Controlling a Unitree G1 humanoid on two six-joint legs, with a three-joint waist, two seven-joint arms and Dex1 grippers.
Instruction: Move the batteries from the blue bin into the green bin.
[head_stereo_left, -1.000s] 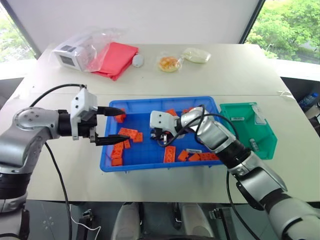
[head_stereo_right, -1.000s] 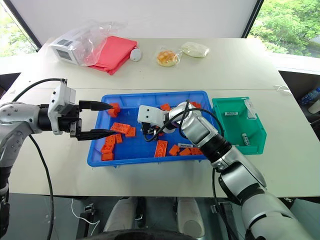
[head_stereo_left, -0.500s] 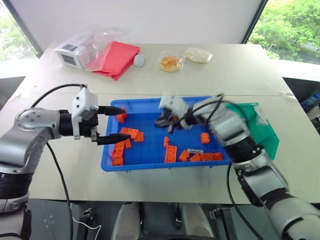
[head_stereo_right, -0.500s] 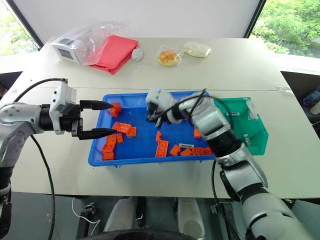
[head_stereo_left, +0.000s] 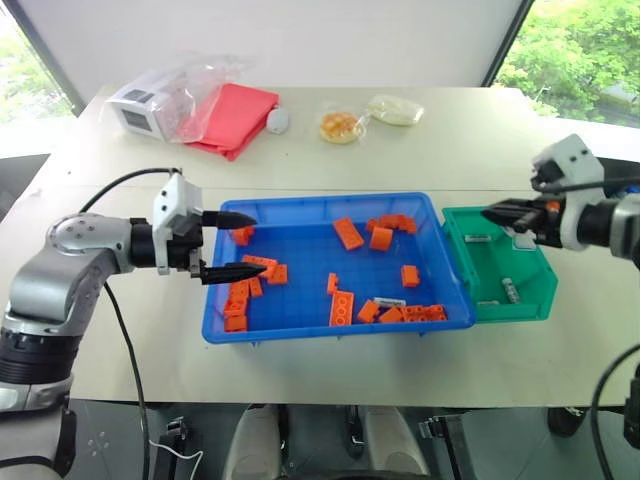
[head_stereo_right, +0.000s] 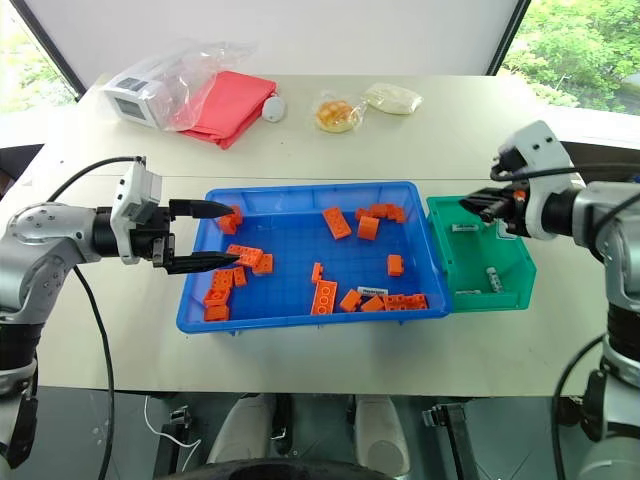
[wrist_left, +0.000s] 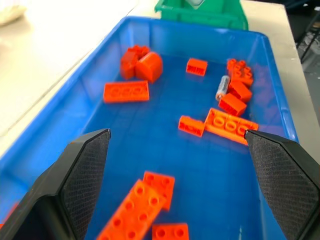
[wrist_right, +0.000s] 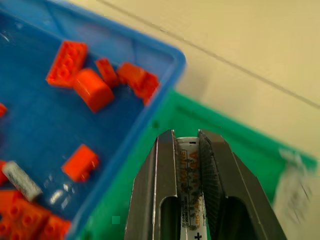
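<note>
The right gripper (wrist_right: 189, 175) hangs over the green bin (head_stereo_left: 530, 300) with a battery (wrist_right: 189, 180) pinched lengthwise between its nearly closed fingers, so this one is carried across but not yet dropped; three batteries (head_stereo_left: 509, 290) already lie on the green bin's floor; in the blue bin (head_stereo_left: 300, 330) at least one battery (wrist_left: 222, 87) is left, lying among the orange bricks (head_stereo_left: 340, 308) toward the end nearest the green bin, just beside a cluster of them; whether more hide under the bricks I cannot tell; the left gripper (head_stereo_left: 228, 245) hovers over the far end of the blue bin, jaws spread wide and holding nothing; judging by this, the job is partway done: three delivered, one about to be released, and at least one still to fetch, which looks an easy reach for the right arm once it lets go.
</note>
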